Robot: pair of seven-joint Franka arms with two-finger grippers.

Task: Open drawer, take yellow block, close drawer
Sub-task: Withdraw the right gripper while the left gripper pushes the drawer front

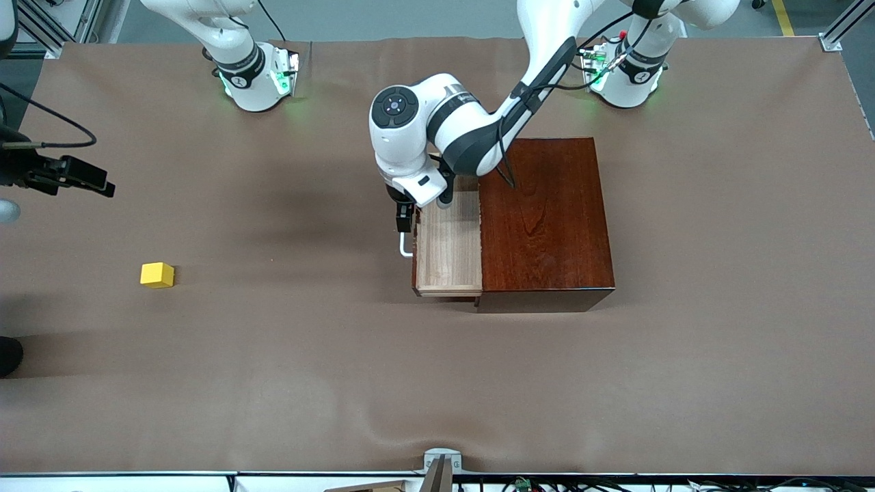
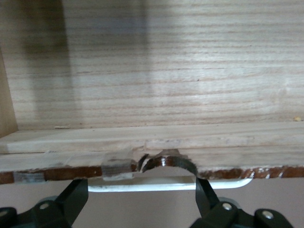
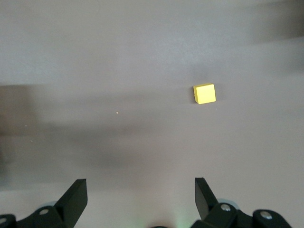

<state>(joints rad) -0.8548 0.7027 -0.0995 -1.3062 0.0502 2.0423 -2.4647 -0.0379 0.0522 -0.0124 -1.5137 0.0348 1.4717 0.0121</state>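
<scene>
Drawer (image 1: pixel 448 246) stands pulled out; left gripper (image 1: pixel 406 229), fingers open, straddles its white handle (image 1: pixel 405 247). Right gripper (image 3: pixel 140 199), open, waits above the yellow block (image 1: pixel 157 275), at the drawer's nine o'clock

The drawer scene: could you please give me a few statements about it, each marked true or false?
1. The drawer is pulled partly out of the box. True.
2. The block lies inside the drawer. False: it sits on the table, toward the right arm's end.
3. The left gripper is open at the handle. True.
4. The right gripper holds the block. False: it is open and empty above the table.
</scene>
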